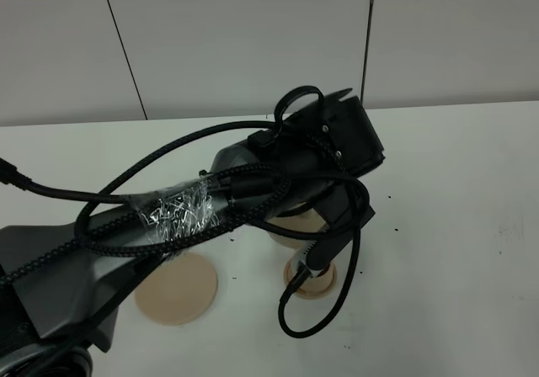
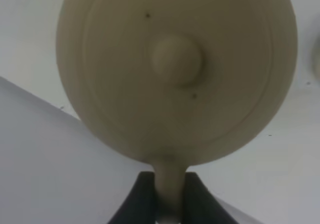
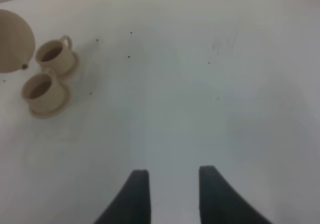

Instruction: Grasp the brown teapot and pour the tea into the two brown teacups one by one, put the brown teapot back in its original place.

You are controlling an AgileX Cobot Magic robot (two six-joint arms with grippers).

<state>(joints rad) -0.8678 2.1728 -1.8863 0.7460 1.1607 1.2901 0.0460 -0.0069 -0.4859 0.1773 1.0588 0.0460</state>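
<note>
Filling most of the left wrist view, the brown teapot [image 2: 175,74] is a squat, round, matte light-tan clay pot with a domed lid, a concentric ridge and a round knob at the centre. Its loop handle [image 2: 169,191] runs down between the two dark fingers [image 2: 135,204] of the left gripper [image 2: 169,204], which are closed against it on both sides, so the pot is held by the handle above the white table [image 2: 280,184].

From the exterior high camera the left arm [image 1: 253,183], wrapped in braided cables, reaches across the middle and hides most of the teapot. Just below it lie the two brown teacups: one cup [image 1: 313,278] on its small saucer shows partly behind the cable, and the other is hidden. The larger flat round saucer [image 1: 177,289] lies bare to their left.

In the right wrist view both small cylindrical cups [image 3: 54,56] [image 3: 42,91] stand side by side on their saucers, close beside the teapot's rounded body [image 3: 15,41]. The right gripper [image 3: 173,194] hangs well apart from them with its fingers spread and nothing between them.
</note>
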